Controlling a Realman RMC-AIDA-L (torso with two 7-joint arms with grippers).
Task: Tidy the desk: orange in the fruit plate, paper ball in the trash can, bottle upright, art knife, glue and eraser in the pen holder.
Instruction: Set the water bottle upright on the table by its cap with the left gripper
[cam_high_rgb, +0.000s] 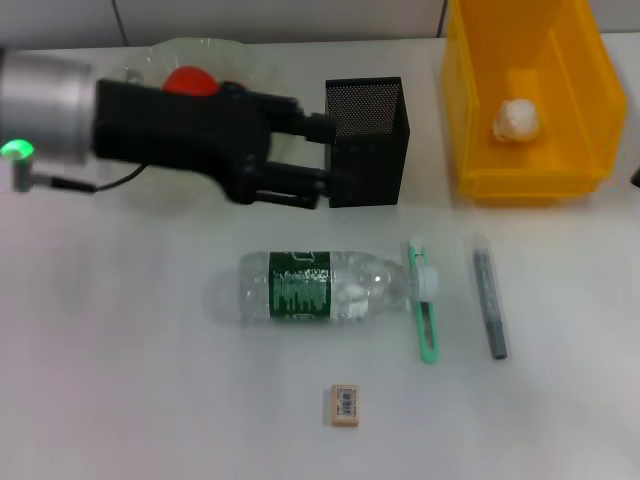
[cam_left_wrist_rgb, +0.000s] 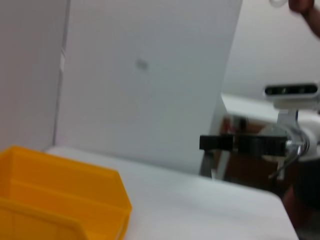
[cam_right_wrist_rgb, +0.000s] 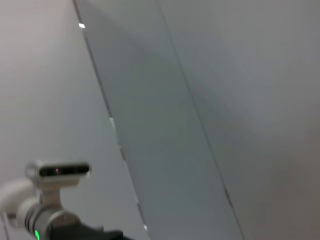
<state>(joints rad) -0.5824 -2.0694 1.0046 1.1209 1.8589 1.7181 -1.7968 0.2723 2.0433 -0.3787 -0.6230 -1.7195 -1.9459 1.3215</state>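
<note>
- Nearest us in the head view, the eraser (cam_high_rgb: 343, 405) lies alone on the surface (cam_high_rgb: 130, 400).
- Beyond it the bottle (cam_high_rgb: 320, 287) lies flat, cap touching the knife (cam_high_rgb: 424, 300); the glue (cam_high_rgb: 488, 296) lies apart.
- Our left tool (cam_high_rgb: 322, 160), fingers parted, reaches beside the holder (cam_high_rgb: 370, 140), in front of the orange (cam_high_rgb: 188, 80) in its plate (cam_high_rgb: 250, 62).
- Only the head view shows the paper ball (cam_high_rgb: 517, 119) inside the can (cam_left_wrist_rgb: 60, 200); the left wrist view shows its yellow rim.

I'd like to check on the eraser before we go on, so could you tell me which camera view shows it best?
The head view shows it best: the eraser lies flat on the desk, barcode label up, near the front edge and apart from the bottle. Neither wrist view shows it; the left wrist sees the trash can, bare table and the other arm, the right just wall and the other arm.
</note>
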